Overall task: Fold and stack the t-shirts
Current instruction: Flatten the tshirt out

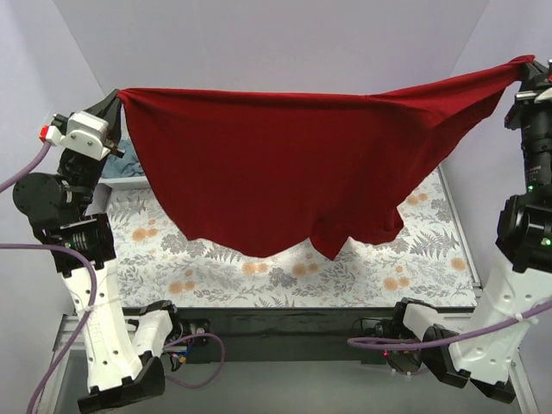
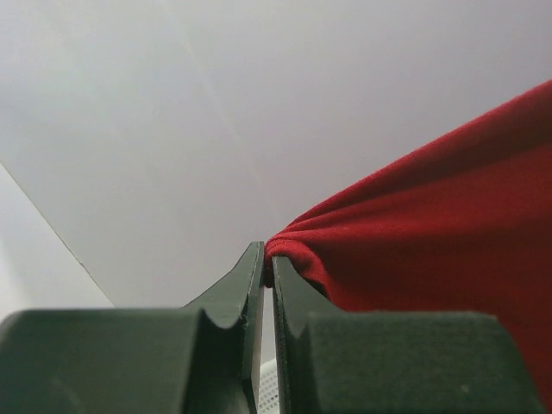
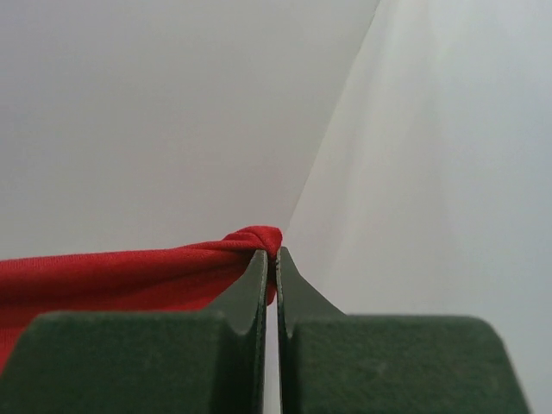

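Note:
A deep red t-shirt hangs stretched in the air between my two arms, its lower edge sagging just above the floral table cloth. My left gripper is shut on its left top corner; the left wrist view shows the red cloth bunched at the fingertips of that left gripper. My right gripper is shut on the shirt's right top corner, high at the right edge. In the right wrist view the red fabric is pinched between the tips of the right gripper. A bit of blue-grey cloth peeks out behind the left arm.
The floral-print table cloth covers the table below the shirt. A white lattice basket shows partly at the back left, behind the left arm. White walls close in the back and both sides.

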Controlling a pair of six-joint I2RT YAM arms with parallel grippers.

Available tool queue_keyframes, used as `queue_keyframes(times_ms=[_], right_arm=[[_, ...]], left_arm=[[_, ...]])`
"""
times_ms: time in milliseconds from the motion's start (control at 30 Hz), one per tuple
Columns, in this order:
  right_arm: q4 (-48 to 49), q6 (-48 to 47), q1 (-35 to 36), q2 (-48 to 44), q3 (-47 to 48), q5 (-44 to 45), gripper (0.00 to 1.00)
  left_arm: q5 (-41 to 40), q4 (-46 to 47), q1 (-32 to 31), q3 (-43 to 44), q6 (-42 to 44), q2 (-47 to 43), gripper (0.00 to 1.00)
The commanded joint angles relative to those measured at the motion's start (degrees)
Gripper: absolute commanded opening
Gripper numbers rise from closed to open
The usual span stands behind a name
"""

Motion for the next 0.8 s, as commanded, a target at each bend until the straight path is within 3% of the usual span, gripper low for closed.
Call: queue_keyframes(times_ms=[0,133,300,400,433,467,533,567,633,700,767], right_arm=[[3.1,1.1,-0.6,5.1,-3.4,-1.9,0.01],[3.4,6.2,-0.6,8.3,-5.2,-10.4,0.01],[4.4,13.0,-0.5,18.0,-1.7,-13.8,0.01],[4.8,19.1,-0.5,28.4,7.9,-18.0,0.01],[5.3,20.6,-0.5,31.2,16.2,-18.8,0.01],[6.6,21.8,-0.4,33.3,19.5,-18.8,0.01],[11.4,24.5,-0.4,36.3,25.6,-14.8,0.01],[12.6,25.7,-0.6,36.6,26.6,-11.4,0.01],[20.9,29.7,-0.9,33.0,24.2,-4.0,0.01],[34.1,31.5,-1.2,26.9,15.1,-1.3,0.01],[38.8,31.9,-1.2,24.9,13.4,-1.1,0.01]], left_arm=[[-2.8,0.3,0.8,-0.7,1.7,3.8,0.00],[3.1,2.7,0.8,-1.7,-0.6,8.5,0.00],[6.5,8.3,0.4,0.3,-6.5,19.3,0.00],[3.4,10.8,-1.1,9.4,-7.6,30.9,0.00],[3.3,10.8,-1.1,13.1,-10.0,33.8,0.00],[2.5,10.6,-1.0,21.6,-11.2,37.4,0.00],[0.0,10.6,-1.0,30.0,-13.4,45.5,0.00],[-2.0,10.8,-1.0,39.2,-15.2,47.8,0.00],[-10.0,11.7,-1.0,46.8,-16.2,52.9,0.00],[-14.3,14.0,-0.8,52.6,-16.8,54.3,0.00],[-14.5,17.6,-0.7,51.2,-16.6,52.5,0.00]])
